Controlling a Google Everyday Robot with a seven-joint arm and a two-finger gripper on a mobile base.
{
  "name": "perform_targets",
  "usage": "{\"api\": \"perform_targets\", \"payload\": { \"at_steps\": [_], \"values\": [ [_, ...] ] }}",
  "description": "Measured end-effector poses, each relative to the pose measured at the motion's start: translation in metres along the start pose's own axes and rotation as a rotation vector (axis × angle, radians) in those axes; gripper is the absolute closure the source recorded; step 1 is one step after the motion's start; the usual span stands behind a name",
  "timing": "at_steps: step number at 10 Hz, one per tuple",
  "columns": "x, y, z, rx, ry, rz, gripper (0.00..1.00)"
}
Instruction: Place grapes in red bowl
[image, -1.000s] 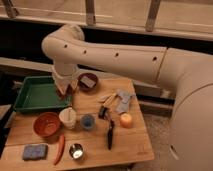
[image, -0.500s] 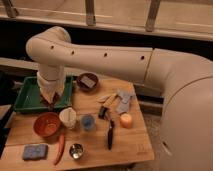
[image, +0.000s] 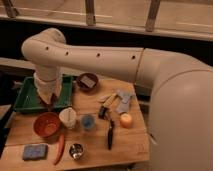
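Note:
My gripper (image: 50, 101) hangs below the white wrist at the left of the table, over the front edge of the green tray. It is shut on the grapes (image: 49, 104), a small dark red-purple lump at its tip. The red bowl (image: 47, 124) stands on the wooden table just below and in front of the gripper, and nothing shows inside it. The grapes are above the bowl's far rim, apart from it.
A green tray (image: 26, 96) lies behind the bowl. A white cup (image: 68, 117), small blue dish (image: 88, 122), dark brown bowl (image: 87, 81), orange fruit (image: 125, 120), red chilli (image: 60, 148), blue sponge (image: 35, 151), metal cup (image: 76, 150) and black-handled tool (image: 110, 133) share the table.
The arm has swung left and forward from the tray's right side, carrying the grapes towards the red bowl.

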Motion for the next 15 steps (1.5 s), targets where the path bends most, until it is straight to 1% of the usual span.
{"api": "perform_targets", "payload": {
  "at_steps": [1, 2, 3, 4, 5, 6, 7, 11, 12, 13, 15],
  "values": [
    [-0.010, 0.005, 0.013, -0.011, 0.020, -0.019, 1.00],
    [-0.018, 0.013, 0.030, -0.030, 0.043, -0.040, 1.00],
    [-0.020, 0.018, 0.048, -0.051, 0.069, -0.055, 1.00],
    [-0.021, 0.023, 0.064, -0.075, 0.094, -0.064, 0.96],
    [-0.022, 0.025, 0.077, -0.096, 0.110, -0.067, 0.90],
    [-0.022, 0.026, 0.088, -0.121, 0.121, -0.063, 0.79],
    [-0.020, 0.024, 0.096, -0.151, 0.129, -0.047, 0.66],
    [-0.024, 0.017, 0.116, -0.220, 0.155, -0.018, 0.27],
    [-0.023, 0.015, 0.119, -0.234, 0.160, -0.020, 0.21],
    [-0.025, 0.015, 0.118, -0.247, 0.157, -0.026, 0.20],
    [-0.025, 0.015, 0.115, -0.252, 0.151, -0.030, 0.20]
  ]
}}
